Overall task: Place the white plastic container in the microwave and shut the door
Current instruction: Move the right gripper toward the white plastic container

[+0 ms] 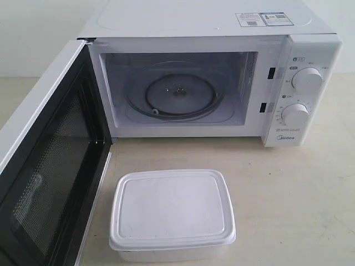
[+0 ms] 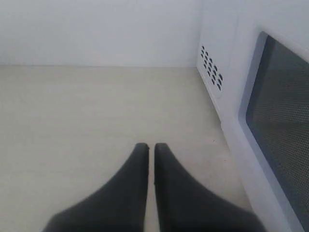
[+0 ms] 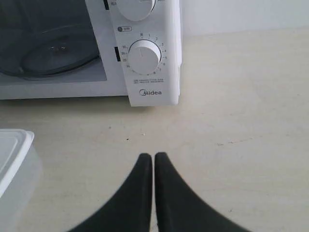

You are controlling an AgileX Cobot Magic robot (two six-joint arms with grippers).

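Observation:
The white plastic container (image 1: 172, 213) sits lidded on the table in front of the microwave (image 1: 211, 25); one corner of the container (image 3: 12, 159) shows in the right wrist view. The door (image 1: 47, 166) is swung wide open to the left, black inner face showing, and its outer side with the mesh window (image 2: 282, 125) fills the edge of the left wrist view. The glass turntable (image 1: 180, 94) lies in the bare cavity. My left gripper (image 2: 150, 145) is shut and empty over bare table outside the door. My right gripper (image 3: 153, 154) is shut and empty, short of the dial panel (image 3: 145, 55). Neither gripper appears in the exterior view.
Two round dials (image 1: 306, 79) and the Midea logo (image 1: 285, 139) are on the microwave's right panel. Vent slots (image 2: 211, 72) mark its left side. A pale wall (image 2: 96, 29) stands behind the beige table (image 1: 288, 199).

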